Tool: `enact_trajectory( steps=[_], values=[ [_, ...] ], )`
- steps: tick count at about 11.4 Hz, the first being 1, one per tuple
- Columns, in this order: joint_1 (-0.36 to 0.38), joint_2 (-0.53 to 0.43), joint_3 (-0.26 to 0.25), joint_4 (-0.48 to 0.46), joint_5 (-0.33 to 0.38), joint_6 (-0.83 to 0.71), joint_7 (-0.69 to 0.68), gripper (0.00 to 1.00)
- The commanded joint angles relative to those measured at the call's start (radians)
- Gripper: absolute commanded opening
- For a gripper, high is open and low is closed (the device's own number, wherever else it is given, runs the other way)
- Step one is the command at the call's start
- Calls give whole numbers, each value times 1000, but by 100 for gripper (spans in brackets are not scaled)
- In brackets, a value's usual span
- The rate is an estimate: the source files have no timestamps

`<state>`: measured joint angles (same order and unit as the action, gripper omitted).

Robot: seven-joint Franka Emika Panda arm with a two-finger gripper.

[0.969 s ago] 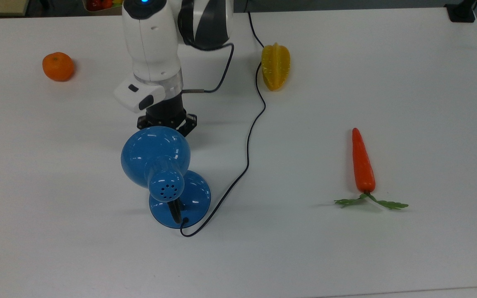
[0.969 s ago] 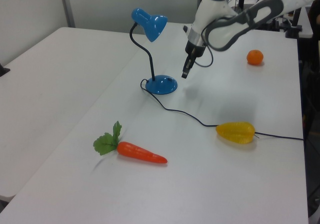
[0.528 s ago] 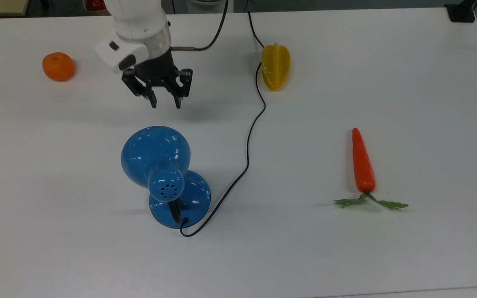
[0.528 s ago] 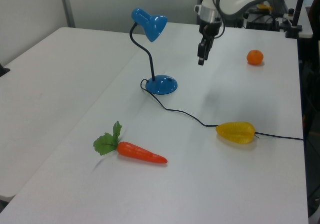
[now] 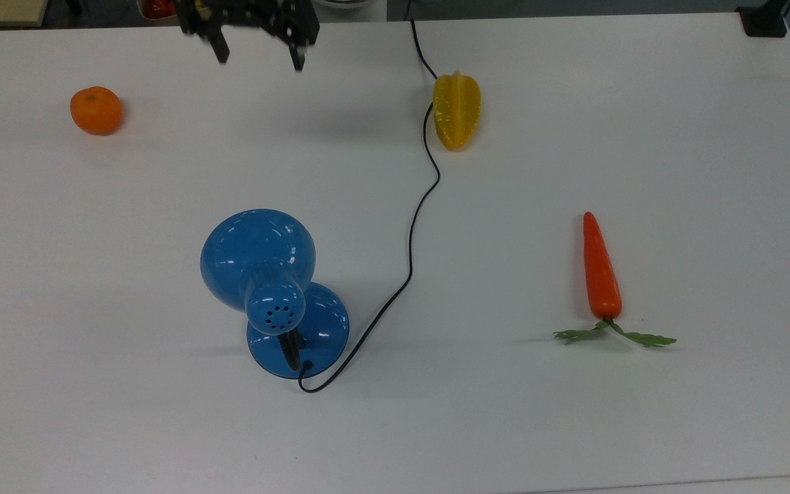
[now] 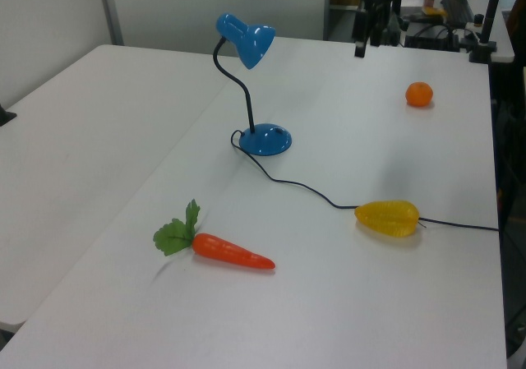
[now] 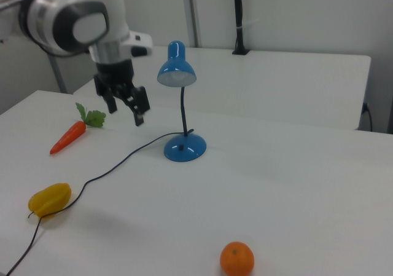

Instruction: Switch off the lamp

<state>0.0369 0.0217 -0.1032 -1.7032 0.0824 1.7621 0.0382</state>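
Fingers spread and holding nothing, the gripper (image 5: pixel 258 58) hangs high at the top view's upper edge, the lamp (image 5: pixel 265 281) standing well apart below it, toward the frame's bottom.

The top view looks straight down on the table (image 5: pixel 573 425). The left and right views look across it from opposite ends, all sharing the lamp (image 5: pixel 268 288) mid-table.
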Motion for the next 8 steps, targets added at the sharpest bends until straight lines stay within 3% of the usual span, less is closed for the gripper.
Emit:
enact_trajectory(
  steps=[1,3,5,8],
  values=[
    [21,-12,-6,155,-9,-214,87,100],
    [34,-34,14,181,-9,-253,176,100],
    [37,-42,75,189,-18,-253,238,100],
    [38,-42,132,172,-75,-240,163,100]
  ],
)
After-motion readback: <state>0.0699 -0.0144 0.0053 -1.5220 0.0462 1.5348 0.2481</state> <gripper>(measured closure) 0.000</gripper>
